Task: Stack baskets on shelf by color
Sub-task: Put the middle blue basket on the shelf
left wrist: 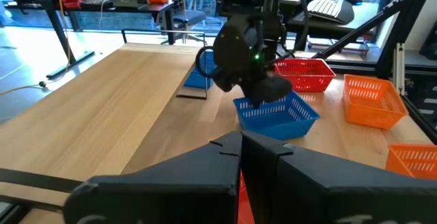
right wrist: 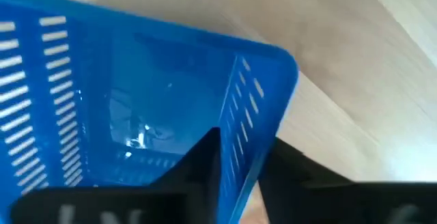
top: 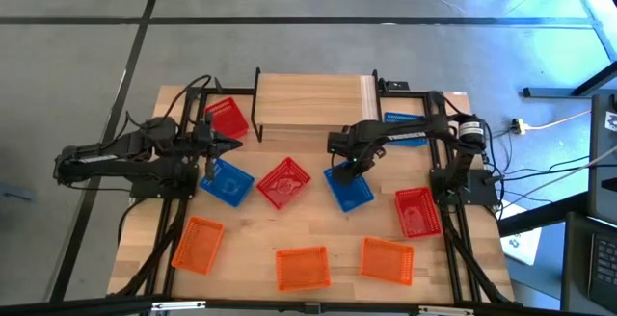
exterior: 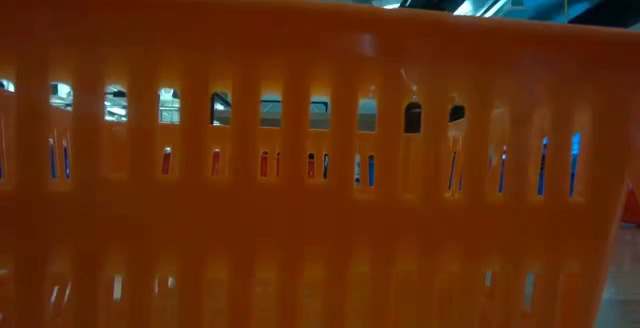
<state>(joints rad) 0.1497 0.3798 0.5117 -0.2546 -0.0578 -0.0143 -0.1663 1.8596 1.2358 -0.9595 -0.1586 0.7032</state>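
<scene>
right tool (right wrist: 240, 176) pinching blue basket (right wrist: 136, 101) wall

Right gripper (top: 349, 169) reaching inward, fingers (right wrist: 205, 162) clamped over a wall, left gripper (top: 218, 145) closed, hovering

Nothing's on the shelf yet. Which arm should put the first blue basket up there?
The right arm, probably. The right gripper already pinches a wall of the blue basket just in front of the shelf. The left gripper is shut on nothing, near the shelf's left end.
</scene>
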